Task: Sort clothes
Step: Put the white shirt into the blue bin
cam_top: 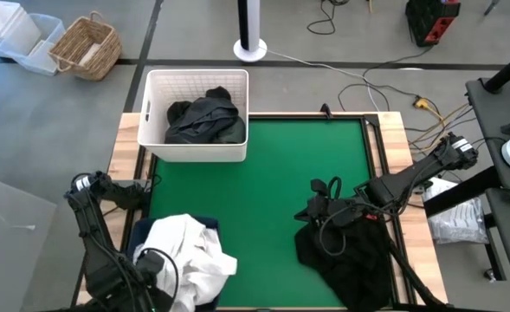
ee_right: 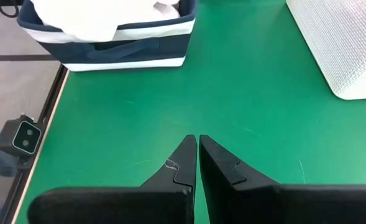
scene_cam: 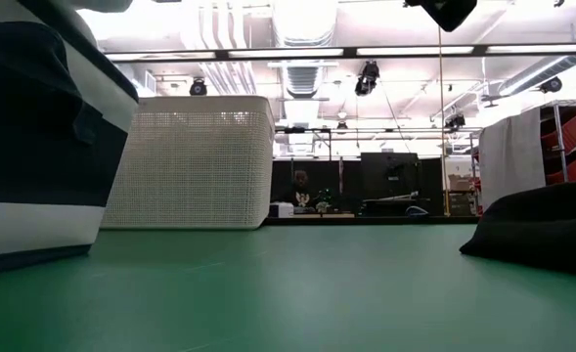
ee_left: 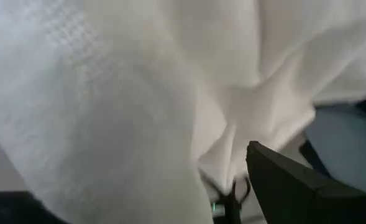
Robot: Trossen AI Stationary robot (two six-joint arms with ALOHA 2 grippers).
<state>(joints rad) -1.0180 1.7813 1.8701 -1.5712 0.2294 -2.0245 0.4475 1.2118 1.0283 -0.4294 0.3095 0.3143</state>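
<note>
**Clothes split across a green worktop**

While white clothes (cam_top: 190, 251) fill the navy bin (ee_right: 133, 46) at the worktop's (cam_top: 263, 173) near left corner, the left hand (cam_top: 155, 269), state untellable, sits among them. Black clothes (cam_top: 204, 119) fill the white basket (cam_top: 155, 87) at the far left corner. The right hand (ee_right: 198, 158), clenched empty, hovers by a black pile (cam_top: 350, 251) at the near right edge.

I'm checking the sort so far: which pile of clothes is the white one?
The white clothes heaped in the navy bin at the left arm's side; the piles in the white basket and by the right gripper are dark.
</note>
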